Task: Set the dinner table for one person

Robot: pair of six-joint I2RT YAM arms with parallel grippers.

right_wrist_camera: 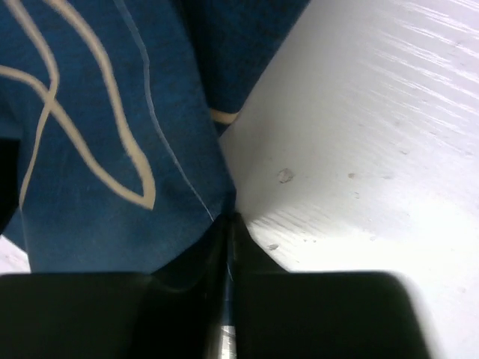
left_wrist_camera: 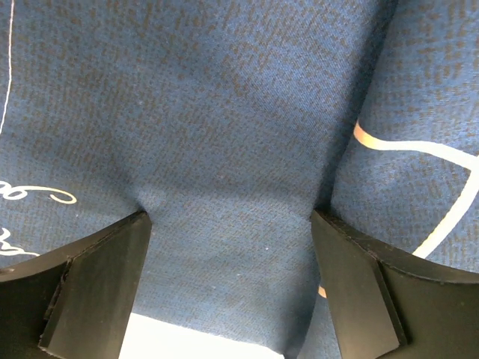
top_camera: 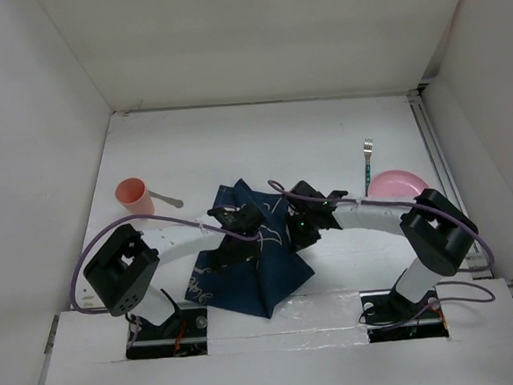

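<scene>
While the right gripper (right_wrist_camera: 228,224) squeezes the blue cloth (top_camera: 245,286) at frame centre, the left gripper (left_wrist_camera: 230,218) is wide open; it holds nothing.

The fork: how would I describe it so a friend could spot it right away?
On the white dinner table, look to the right side, where a pink plate lies. Just left of the plate is the fork, its tines pointing to the far wall. It alone has prongs and a green handle; the spoon lies across the table by the salmon cup.
</scene>
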